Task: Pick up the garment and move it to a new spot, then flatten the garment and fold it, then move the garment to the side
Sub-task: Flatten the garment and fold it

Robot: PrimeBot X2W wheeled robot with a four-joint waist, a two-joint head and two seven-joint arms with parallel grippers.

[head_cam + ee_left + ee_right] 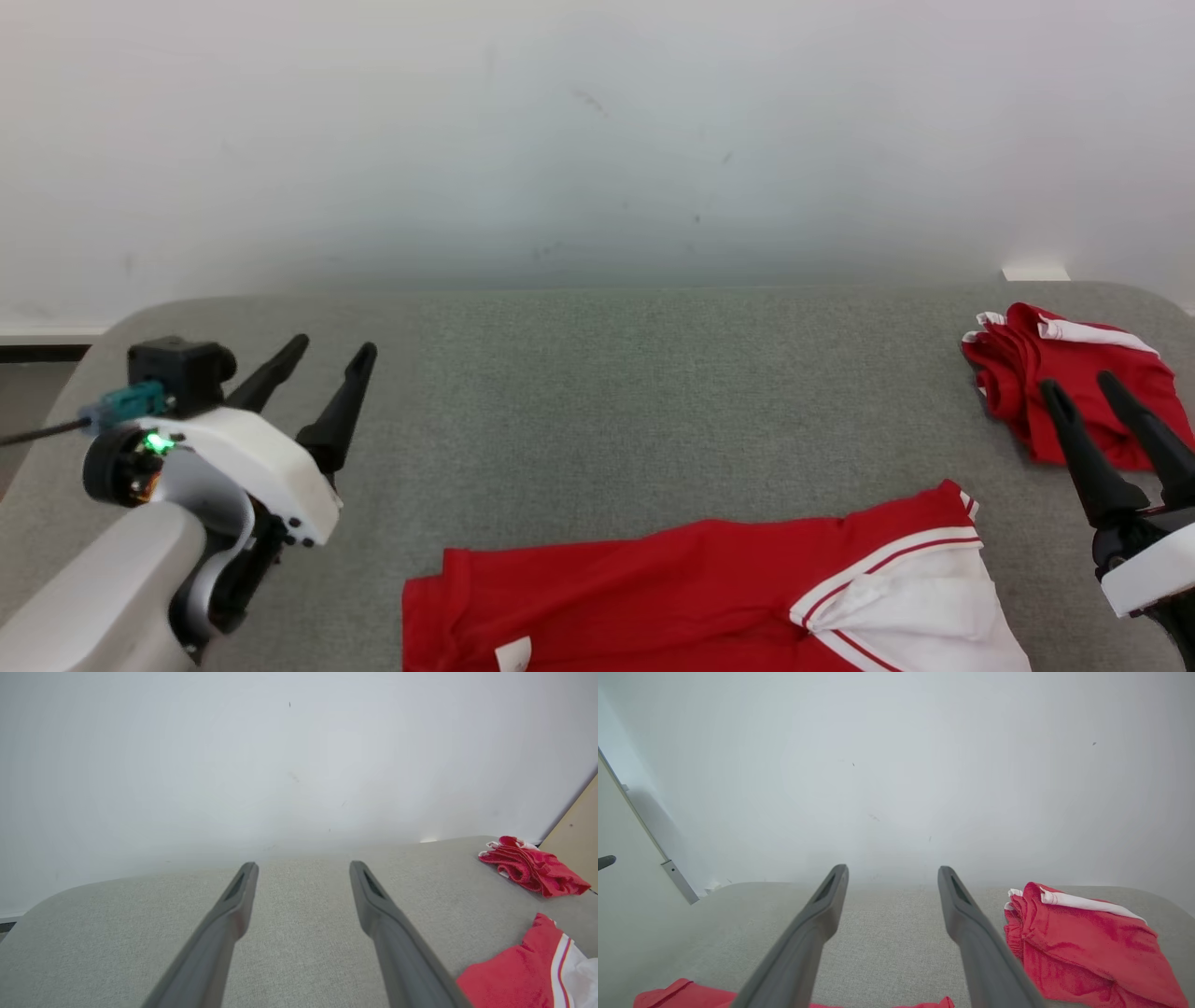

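bunched red cloth (1019, 364) lies apart from the flat garment (653, 597)

Two red garments (672, 588) (1036, 350), seemingly separate; two grippers (333, 345) (1079, 383); one grey table (607, 392).

The left gripper (331, 348) has two long, dark, tapering fingers (219, 933), each with a narrow slot near the tip, set in a white shell (271, 467) dotted with small dark screws (297, 534). A black box (182, 369) tops it, and a teal plug (126, 403) carries a thin black cable (42, 431). A green light (157, 443) glows on a round black joint (112, 467). The forearm (103, 597) is smooth pale grey. The right gripper (1078, 383) has matching fingers, a black base (1125, 537) and a white cover (1153, 569).
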